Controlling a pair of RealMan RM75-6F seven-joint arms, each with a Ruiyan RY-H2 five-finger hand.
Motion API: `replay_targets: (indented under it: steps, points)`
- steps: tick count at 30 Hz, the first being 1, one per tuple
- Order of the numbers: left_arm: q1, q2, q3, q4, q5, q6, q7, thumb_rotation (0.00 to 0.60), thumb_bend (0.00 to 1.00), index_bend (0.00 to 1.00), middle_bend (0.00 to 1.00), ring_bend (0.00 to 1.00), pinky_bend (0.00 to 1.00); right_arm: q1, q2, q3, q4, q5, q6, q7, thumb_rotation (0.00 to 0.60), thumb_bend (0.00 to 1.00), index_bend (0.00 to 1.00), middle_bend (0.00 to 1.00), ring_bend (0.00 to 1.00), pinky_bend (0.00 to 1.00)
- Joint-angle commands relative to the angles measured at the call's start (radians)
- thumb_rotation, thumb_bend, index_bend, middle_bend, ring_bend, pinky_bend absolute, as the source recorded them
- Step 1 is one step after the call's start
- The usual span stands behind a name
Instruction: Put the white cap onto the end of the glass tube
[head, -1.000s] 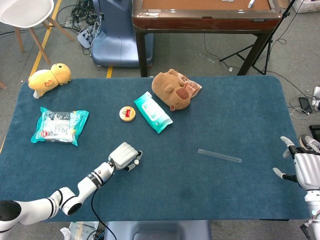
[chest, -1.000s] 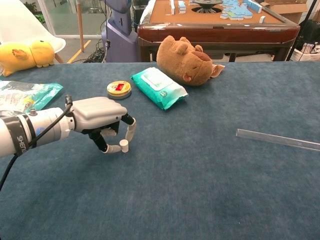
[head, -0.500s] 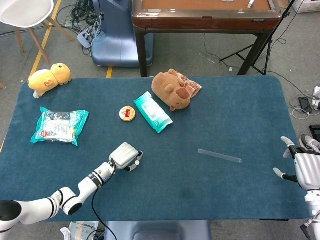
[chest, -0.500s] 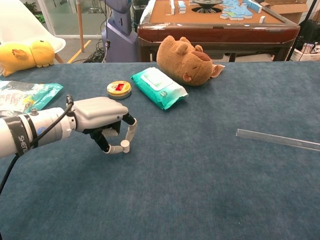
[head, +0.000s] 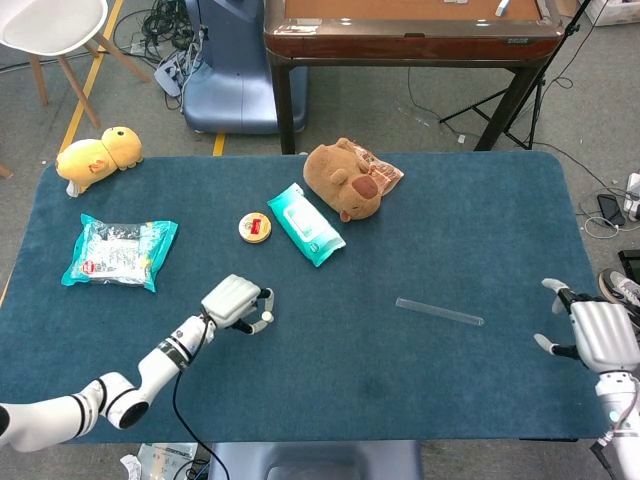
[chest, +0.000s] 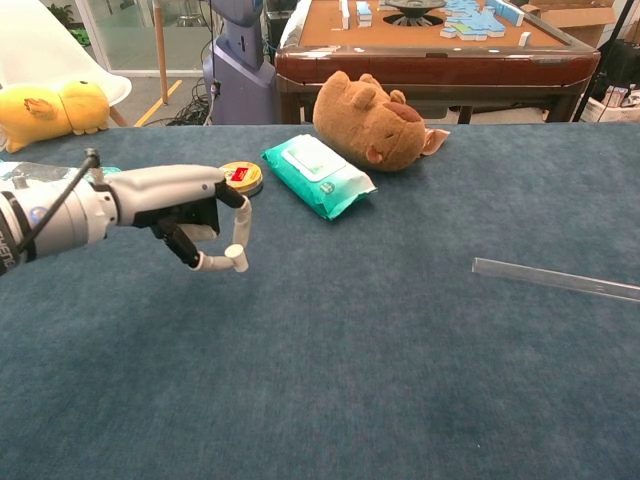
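My left hand (head: 234, 300) (chest: 192, 215) hovers above the blue cloth, left of centre, pinching the small white cap (chest: 236, 256) (head: 266, 319) between thumb and a finger. The glass tube (head: 439, 311) (chest: 556, 279) lies flat on the cloth to the right, well apart from that hand. At the table's right edge my right hand (head: 593, 334) holds nothing, its fingers spread; the chest view does not show it.
On the blue table (head: 420, 220) lie a teal wipes pack (head: 305, 223), a round tin (head: 255, 227), a brown plush (head: 345, 178), a yellow plush (head: 97, 158) and a snack bag (head: 119, 250). A wooden table (head: 410, 30) stands behind.
My left hand has risen off the cloth with the cap in its pinch. My right hand has moved slightly in over the table's right edge.
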Motion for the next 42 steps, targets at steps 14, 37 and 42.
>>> replay_targets:
  steps: [14, 37, 42]
  points:
    - [0.092, 0.173, 0.033, -0.196, 0.04, 0.111, -0.006, 0.6, 0.29, 0.54, 1.0, 1.0, 1.0, 0.329, -0.196, 0.077, 0.031, 0.278, -0.359, -0.266, 0.6, 0.16, 0.49, 0.91, 0.98, 1.0]
    - [0.113, 0.174, 0.06, -0.203, 0.076, 0.112, -0.025, 0.6, 0.29, 0.54, 1.0, 1.0, 1.0, 0.483, -0.419, 0.027, 0.236, 0.576, -0.399, -0.42, 0.6, 0.16, 0.51, 0.95, 1.0, 1.0]
    - [0.115, 0.172, 0.062, -0.202, 0.083, 0.114, -0.03, 0.6, 0.29, 0.54, 1.0, 1.0, 1.0, 0.495, -0.438, 0.016, 0.274, 0.62, -0.413, -0.418, 0.6, 0.18, 0.52, 0.95, 1.0, 1.0]
